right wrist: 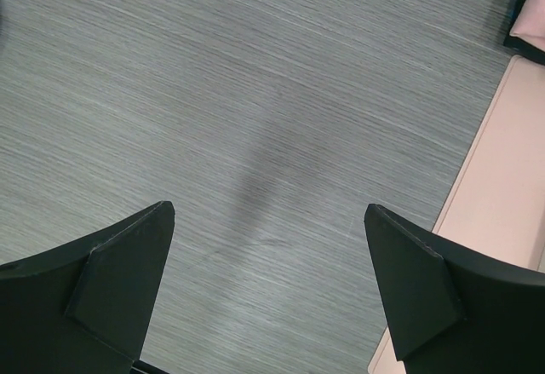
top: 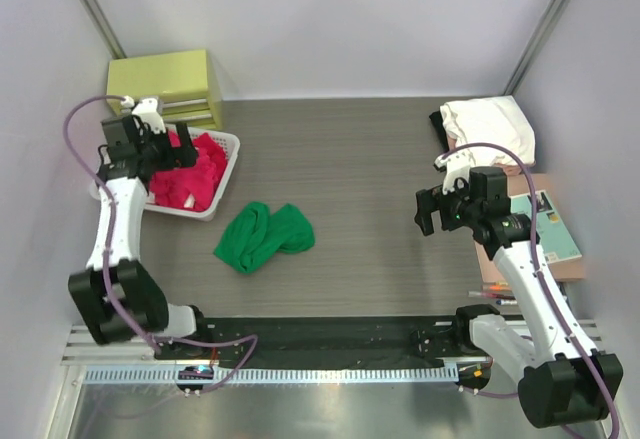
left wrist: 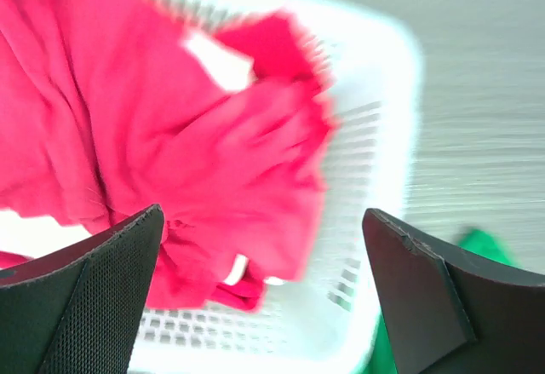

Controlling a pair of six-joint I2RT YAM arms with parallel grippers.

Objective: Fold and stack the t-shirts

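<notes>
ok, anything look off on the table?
Only the green t-shirt: bunched in an unfolded heap in the middle of the table, outside the white basket that holds the red shirts. Nothing spilled or damaged that I can see.

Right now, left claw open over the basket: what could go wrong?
1. The red shirts lie bunched in the basket; the left claw may pinch several at once.
2. Cloth could snag the slatted wall and drag the basket along.
3. The green shirt lies crumpled near the basket; a red one pulled out may land on it.
</notes>
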